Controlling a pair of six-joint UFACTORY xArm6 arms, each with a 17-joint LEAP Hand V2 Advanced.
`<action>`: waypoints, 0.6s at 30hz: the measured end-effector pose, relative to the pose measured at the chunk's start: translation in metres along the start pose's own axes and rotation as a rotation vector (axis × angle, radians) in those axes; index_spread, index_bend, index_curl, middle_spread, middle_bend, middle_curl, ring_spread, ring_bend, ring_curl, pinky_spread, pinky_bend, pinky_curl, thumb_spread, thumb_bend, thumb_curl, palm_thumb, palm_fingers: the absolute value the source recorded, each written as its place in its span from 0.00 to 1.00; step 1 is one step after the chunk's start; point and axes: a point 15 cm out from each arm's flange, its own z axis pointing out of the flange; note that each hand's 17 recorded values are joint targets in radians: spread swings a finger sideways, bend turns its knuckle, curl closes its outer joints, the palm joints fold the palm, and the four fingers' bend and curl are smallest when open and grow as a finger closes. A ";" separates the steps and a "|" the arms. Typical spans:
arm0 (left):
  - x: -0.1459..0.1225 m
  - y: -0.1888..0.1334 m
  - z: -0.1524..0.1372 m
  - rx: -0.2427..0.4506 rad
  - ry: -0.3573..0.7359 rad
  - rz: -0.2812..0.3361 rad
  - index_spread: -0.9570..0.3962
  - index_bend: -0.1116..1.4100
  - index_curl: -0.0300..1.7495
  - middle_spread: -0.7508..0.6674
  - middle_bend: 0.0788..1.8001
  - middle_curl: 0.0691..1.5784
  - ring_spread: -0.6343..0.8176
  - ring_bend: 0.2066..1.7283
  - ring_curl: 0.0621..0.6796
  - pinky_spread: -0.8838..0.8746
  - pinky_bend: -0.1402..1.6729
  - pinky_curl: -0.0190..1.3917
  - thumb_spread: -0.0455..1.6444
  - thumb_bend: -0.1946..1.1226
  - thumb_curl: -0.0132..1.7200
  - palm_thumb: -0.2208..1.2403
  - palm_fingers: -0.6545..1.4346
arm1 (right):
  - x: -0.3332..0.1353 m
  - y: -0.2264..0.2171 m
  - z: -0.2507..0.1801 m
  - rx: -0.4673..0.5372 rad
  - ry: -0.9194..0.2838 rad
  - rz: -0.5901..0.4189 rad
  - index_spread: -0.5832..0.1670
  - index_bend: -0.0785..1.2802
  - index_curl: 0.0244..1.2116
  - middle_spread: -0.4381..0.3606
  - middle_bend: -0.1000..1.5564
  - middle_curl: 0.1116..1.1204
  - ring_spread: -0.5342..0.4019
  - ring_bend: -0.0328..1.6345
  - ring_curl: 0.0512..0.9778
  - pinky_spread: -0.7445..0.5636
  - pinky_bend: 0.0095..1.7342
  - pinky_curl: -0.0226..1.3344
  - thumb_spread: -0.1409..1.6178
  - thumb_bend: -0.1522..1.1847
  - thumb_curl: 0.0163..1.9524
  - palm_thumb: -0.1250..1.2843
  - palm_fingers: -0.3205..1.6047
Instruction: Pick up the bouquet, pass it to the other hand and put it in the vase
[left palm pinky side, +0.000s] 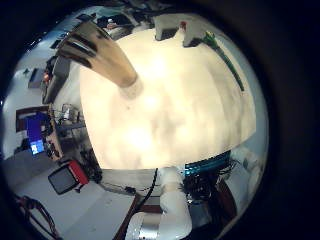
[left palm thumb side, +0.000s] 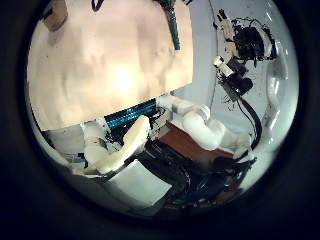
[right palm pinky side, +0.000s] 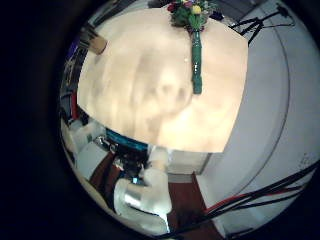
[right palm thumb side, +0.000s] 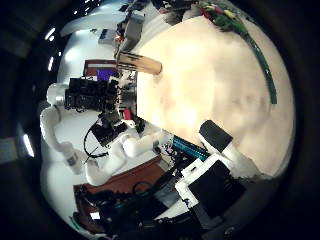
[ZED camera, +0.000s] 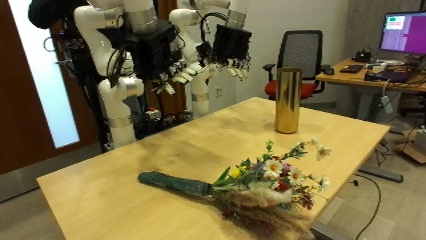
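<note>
Both hands, left (ZED camera: 230, 48) and right (ZED camera: 157, 55), hang relaxed, holding nothing.
The bouquet (ZED camera: 246, 185) lies well apart from the vase (ZED camera: 286, 100) on the table (ZED camera: 107, 190); you'd best grasp its firm wrapped stem, since the blooms look light and fragile.

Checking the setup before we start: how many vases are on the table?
1. A single vase stands upright near the table's far edge, apart from the bouquet lying at the near edge. None seems hidden.
</note>
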 end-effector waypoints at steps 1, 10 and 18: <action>0.001 0.000 0.001 -0.001 0.004 0.001 0.89 0.19 0.20 0.81 0.07 0.17 0.83 0.13 0.27 0.80 0.18 0.22 0.58 0.13 0.19 0.50 0.33 | 0.000 0.000 0.000 0.000 0.000 0.007 0.22 0.19 0.24 0.51 0.17 0.16 0.75 0.16 0.21 0.81 0.16 0.25 0.67 0.10 0.22 0.69 0.22; 0.000 0.001 0.003 -0.004 0.013 -0.005 0.89 0.19 0.20 0.81 0.07 0.17 0.83 0.12 0.26 0.81 0.18 0.23 0.58 0.12 0.19 0.49 0.33 | 0.006 -0.015 -0.007 0.006 -0.007 0.043 0.25 0.18 0.24 0.58 0.17 0.17 0.77 0.17 0.22 0.82 0.16 0.25 0.67 0.10 0.22 0.68 0.26; 0.007 0.007 -0.009 0.035 0.003 0.036 0.89 0.19 0.20 0.81 0.07 0.17 0.83 0.13 0.26 0.80 0.18 0.22 0.58 0.12 0.19 0.48 0.33 | 0.058 -0.040 -0.038 0.058 -0.002 0.247 0.44 0.17 0.21 0.65 0.21 0.20 0.77 0.23 0.24 0.83 0.17 0.25 0.68 0.09 0.21 0.61 0.33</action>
